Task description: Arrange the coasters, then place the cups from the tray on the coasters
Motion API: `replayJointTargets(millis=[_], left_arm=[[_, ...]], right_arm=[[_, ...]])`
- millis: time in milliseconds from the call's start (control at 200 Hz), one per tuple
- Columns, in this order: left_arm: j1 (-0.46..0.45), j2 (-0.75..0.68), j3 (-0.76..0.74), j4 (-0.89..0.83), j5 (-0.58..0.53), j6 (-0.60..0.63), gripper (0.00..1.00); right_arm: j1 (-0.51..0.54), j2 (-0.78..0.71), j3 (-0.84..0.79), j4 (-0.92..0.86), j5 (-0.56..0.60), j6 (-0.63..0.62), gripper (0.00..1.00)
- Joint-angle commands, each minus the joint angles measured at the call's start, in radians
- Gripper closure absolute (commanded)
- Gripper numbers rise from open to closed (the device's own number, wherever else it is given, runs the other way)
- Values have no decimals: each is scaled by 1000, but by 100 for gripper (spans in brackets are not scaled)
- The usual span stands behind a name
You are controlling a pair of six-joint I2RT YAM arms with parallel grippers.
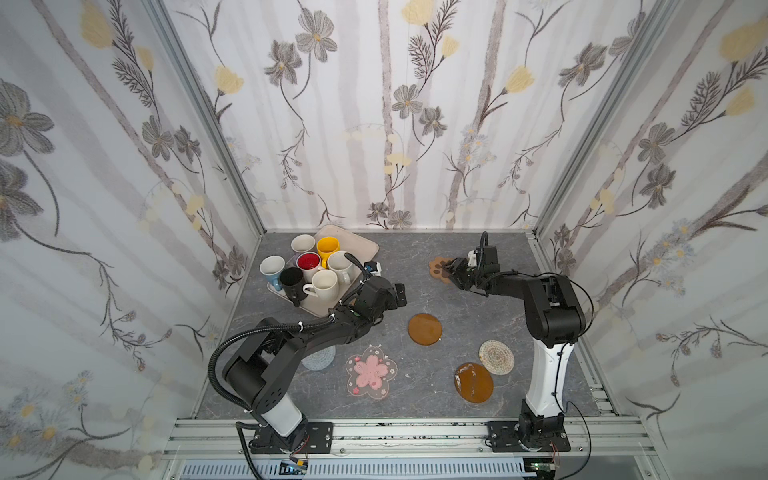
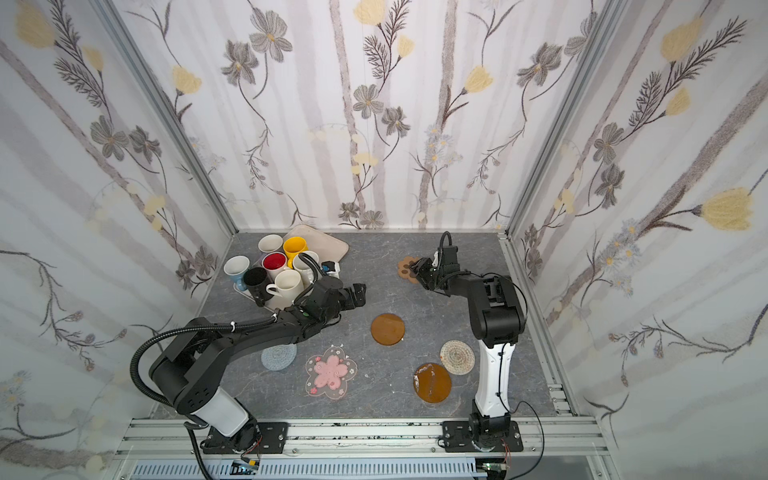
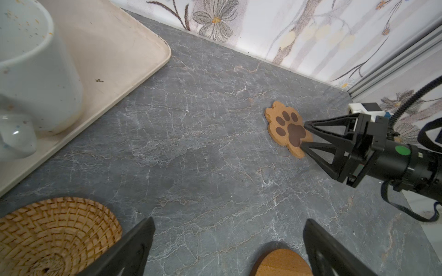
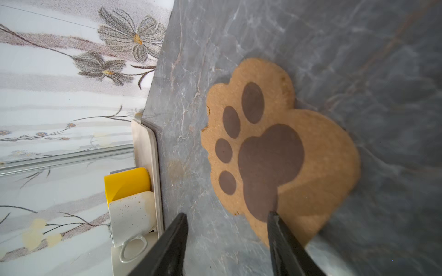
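Several cups, among them a yellow one (image 1: 328,246) and a black one (image 1: 291,277), stand crowded on the beige tray (image 1: 359,243) at the back left. My right gripper (image 1: 448,272) (image 4: 227,213) is open at the brown paw coaster (image 1: 437,265) (image 4: 275,148). One fingertip (image 4: 272,215) rests on the coaster's top; the other is over bare table. My left gripper (image 1: 400,296) (image 3: 229,227) hangs open beside the tray, holding nothing. In the left wrist view, a woven rattan coaster (image 3: 55,234) and a brown wooden round (image 3: 282,262) lie by its fingers.
On the grey table lie a brown round (image 1: 424,328), a second brown round (image 1: 473,382), a beige woven coaster (image 1: 496,356) and a pink blossom coaster (image 1: 371,372). A grey-blue crocheted coaster (image 1: 320,358) is half under my left arm. Patterned walls close three sides.
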State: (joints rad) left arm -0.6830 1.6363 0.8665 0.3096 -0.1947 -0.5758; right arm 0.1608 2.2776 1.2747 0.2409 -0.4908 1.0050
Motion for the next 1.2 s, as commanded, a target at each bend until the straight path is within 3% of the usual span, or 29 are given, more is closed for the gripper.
replayJointTargets(millis=[0,190,390,565,769,904,959,1194], left_arm=[[3,16,25,28,53,18,0],[-9,16,72,-41,106,82,0],[-71,-75,26,-98,80,169,0],[-151,-195,-68,-99,107,333,0],[-157,-342,-145,-186,207,334,0],[-169,-399,-162,-248,244,376,0],[-174,-402,-160,-264,245,388,0],[-195,-309,-148,-290,219,452,0]], right_arm=[[1,42,59,20,1,32,44],[5,83,138,33,-18,38,39],[5,-13,98,50,-48,-37,32],[5,-204,-84,167,-96,-138,22],[5,-437,-266,158,-112,-271,15],[6,-614,-410,208,-97,-285,7],[8,-674,-461,222,-89,-288,1],[8,-978,-642,198,-44,-319,0]])
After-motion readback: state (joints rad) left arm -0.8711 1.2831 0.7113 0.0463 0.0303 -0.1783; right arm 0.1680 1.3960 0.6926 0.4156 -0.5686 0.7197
